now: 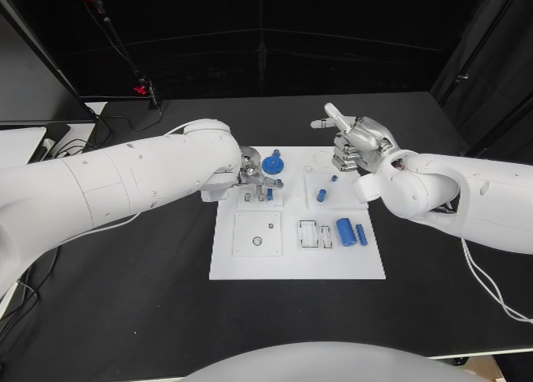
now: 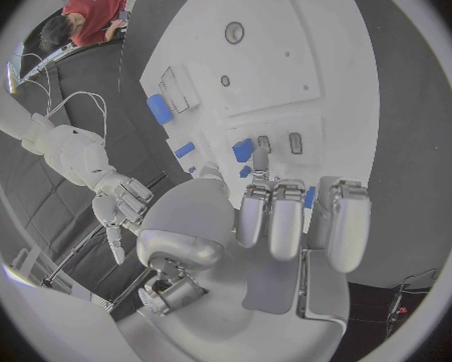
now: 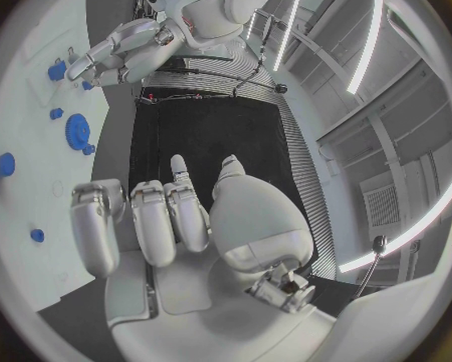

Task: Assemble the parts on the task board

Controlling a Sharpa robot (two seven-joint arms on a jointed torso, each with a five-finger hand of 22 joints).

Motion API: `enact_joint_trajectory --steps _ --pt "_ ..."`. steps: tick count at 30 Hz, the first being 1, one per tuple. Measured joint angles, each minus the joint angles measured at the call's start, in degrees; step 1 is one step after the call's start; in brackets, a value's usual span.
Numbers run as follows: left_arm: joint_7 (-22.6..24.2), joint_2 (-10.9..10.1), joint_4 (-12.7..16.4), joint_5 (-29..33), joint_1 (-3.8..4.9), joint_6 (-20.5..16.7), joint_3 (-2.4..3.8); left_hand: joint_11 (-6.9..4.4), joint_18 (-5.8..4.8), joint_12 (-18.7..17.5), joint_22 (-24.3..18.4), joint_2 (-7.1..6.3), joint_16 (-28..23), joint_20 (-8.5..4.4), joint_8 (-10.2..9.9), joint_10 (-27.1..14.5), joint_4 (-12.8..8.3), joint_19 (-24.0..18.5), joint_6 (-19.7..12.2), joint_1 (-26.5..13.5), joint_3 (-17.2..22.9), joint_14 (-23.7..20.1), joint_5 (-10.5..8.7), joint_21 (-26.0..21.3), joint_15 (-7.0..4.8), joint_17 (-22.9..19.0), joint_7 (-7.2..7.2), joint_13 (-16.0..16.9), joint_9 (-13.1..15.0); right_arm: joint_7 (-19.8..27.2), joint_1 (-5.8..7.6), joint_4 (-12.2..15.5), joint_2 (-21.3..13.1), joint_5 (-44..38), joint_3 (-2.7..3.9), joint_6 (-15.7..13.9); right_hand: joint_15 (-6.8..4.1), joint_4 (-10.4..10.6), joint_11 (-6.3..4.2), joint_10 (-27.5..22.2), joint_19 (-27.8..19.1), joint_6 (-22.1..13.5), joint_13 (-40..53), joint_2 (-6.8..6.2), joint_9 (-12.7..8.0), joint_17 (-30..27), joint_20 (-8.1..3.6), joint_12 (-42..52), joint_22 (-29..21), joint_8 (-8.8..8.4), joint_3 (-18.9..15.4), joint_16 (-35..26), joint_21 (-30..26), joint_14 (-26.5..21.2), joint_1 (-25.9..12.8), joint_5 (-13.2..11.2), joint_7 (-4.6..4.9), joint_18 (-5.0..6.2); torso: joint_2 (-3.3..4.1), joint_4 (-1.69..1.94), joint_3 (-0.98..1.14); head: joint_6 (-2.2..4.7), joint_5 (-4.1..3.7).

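Black tabletop spreads wide around the white task board [image 1: 297,263], which lies in the middle with dark bare surface on every side of it. From the left the left hand [image 1: 253,177] reaches over the board's far left part, fingers bent downward among small blue parts; whether it actually pinches one I cannot tell from above. The left wrist view looks past those curled fingers [image 2: 286,221] and shows a blue part [image 2: 244,150] just beyond them, plus a sliver of blue between two fingers, though contact stays unclear. Just right of that hand a blue gear [image 1: 272,165] lies flat on the board. Farther right a short blue peg [image 1: 321,195] lies with its long axis running roughly toward the far edge. Nearer the front right, a larger blue cylinder [image 1: 346,231] and a thinner one [image 1: 360,233] lie side by side, both pointing away from the robot. The right hand [image 1: 356,142] is raised beyond the board's far right corner, fingers curled in around nothing, one digit pointing up; its wrist view confirms the palm is bare [image 3: 201,217].
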Motion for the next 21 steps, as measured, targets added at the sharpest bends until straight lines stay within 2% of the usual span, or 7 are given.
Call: enact_joint_trajectory --steps 5,13,21 --pt "0.0 0.2 -0.5 0.0 -0.06 0.0 0.00 0.00 0.00 0.0 0.0 0.36 0.0 0.00 0.0 0.0 0.0 0.0 0.0 0.4 0.0 0.0 0.23 0.0 0.00 0.0 0.00 0.0 0.2 -0.2 -0.02 0.0 0.2 0.0 0.00 0.1 0.00 0.0 0.00 0.0 0.0 0.0 0.0 0.00 -0.1 0.0 0.00 0.0 0.0 0.00 0.0 0.0 0.0 0.0 0.0 0.0 0.00 0.00 -0.01 -0.04 -0.01 -0.18 -0.23" --pt "0.0 1.1 -1.7 -0.1 -0.36 0.2 0.00 -0.21 0.00 0.0 0.0 0.91 0.0 0.00 0.0 -0.2 -0.2 0.0 0.2 0.9 0.2 0.0 0.31 0.0 0.00 0.0 -0.22 0.0 1.1 -0.6 -0.03 0.0 0.2 0.0 -0.01 0.1 0.00 0.0 0.00 0.0 0.0 0.0 0.0 0.00 -0.1 0.0 0.00 0.0 0.0 0.00 0.0 0.0 0.0 0.0 0.0 0.0 0.00 0.00 0.04 -0.30 -0.07 -0.33 -0.43" --pt "-0.3 1.6 -2.9 -0.1 -0.66 0.9 0.00 -0.21 0.00 0.0 0.0 1.35 0.0 -0.32 0.0 -0.2 -0.2 -0.1 0.2 1.4 0.2 0.0 0.31 0.0 0.00 0.0 -0.22 0.0 1.7 -0.8 -0.03 0.0 0.3 0.0 -0.01 0.1 0.00 0.0 0.00 0.0 0.0 -0.3 0.0 0.00 -0.1 0.0 0.00 0.0 0.0 0.00 0.0 0.0 0.0 0.0 0.0 0.0 -0.05 0.00 0.04 -0.30 -0.05 -0.64 -0.75"
